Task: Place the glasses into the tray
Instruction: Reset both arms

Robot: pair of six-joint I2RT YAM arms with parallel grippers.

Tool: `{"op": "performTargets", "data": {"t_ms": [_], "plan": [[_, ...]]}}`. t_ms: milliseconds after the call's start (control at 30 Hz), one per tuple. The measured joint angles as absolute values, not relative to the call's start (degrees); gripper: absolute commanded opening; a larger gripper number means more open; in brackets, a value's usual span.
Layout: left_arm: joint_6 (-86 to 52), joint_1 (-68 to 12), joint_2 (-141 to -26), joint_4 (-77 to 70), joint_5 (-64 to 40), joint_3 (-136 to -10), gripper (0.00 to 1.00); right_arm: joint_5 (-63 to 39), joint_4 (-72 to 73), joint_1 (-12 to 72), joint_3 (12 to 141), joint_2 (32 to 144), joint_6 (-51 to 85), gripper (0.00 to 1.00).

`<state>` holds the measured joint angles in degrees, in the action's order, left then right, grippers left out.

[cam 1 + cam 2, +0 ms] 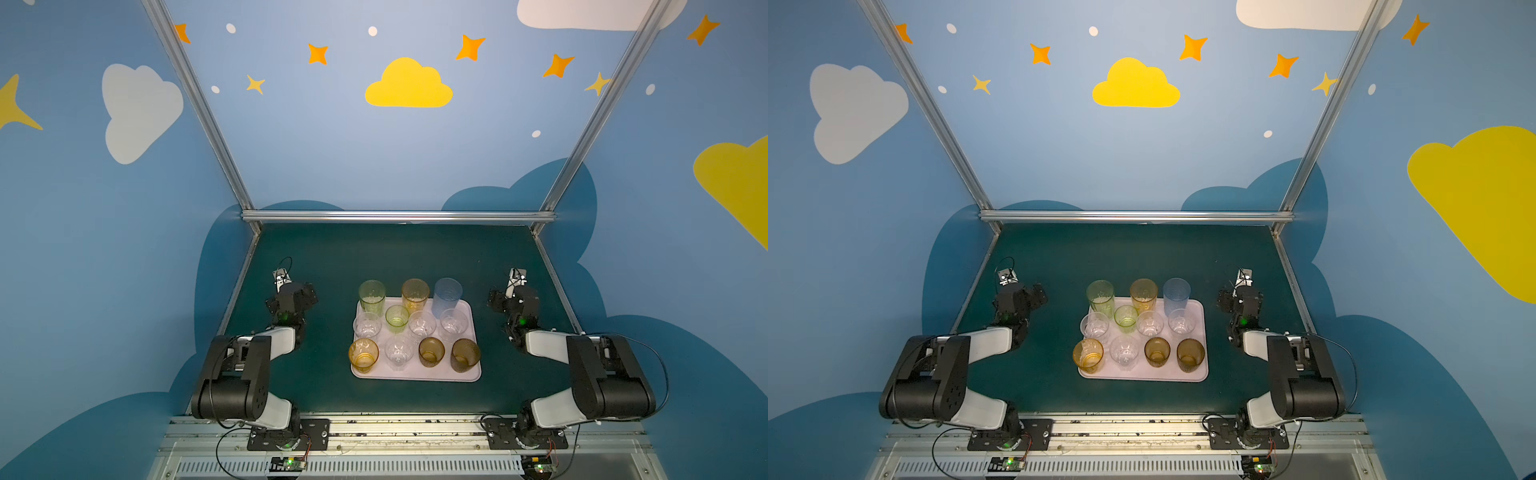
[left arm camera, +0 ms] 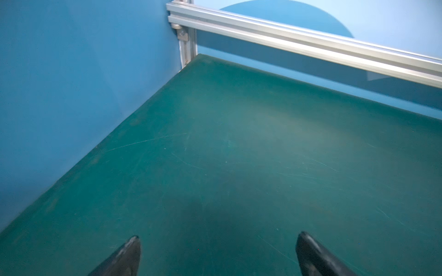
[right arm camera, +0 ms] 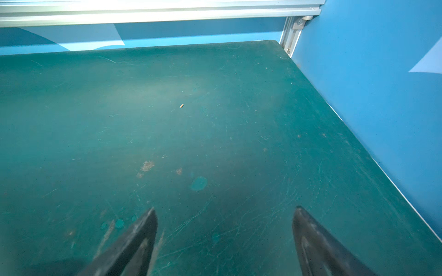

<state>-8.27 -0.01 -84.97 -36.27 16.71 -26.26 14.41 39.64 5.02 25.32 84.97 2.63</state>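
Left gripper, right gripper: both jaws spread wide, empty, above bare mat. Between them, well apart from each, the glasses stand upright in the tray. Task looks complete. Advice: make no reach inward, so the tray isn't nudged.

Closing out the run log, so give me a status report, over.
Left claw open, empty; right claw open, empty. Eleven glasses upright in tray. Nothing in the way.
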Motion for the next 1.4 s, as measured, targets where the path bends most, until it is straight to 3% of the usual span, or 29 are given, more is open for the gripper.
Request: {"op": "performTargets", "data": {"t_ms": [167, 367, 1400], "plan": [[-7.7, 0.0, -85.0, -41.5, 15.9, -21.3, 1.0, 13.9, 40.1, 5.0, 25.2, 84.9, 2.5, 0.88], [-7.4, -0.1, -86.9, -42.3, 15.8, -22.4, 1.0, 12.1, 46.1, 4.8, 22.7, 86.7, 2.1, 0.88], [-7.2, -0.2, -86.9, -42.7, 15.8, -22.6, 1.0, 10.9, 47.5, 4.6, 22.0, 87.3, 2.0, 0.88]]}}
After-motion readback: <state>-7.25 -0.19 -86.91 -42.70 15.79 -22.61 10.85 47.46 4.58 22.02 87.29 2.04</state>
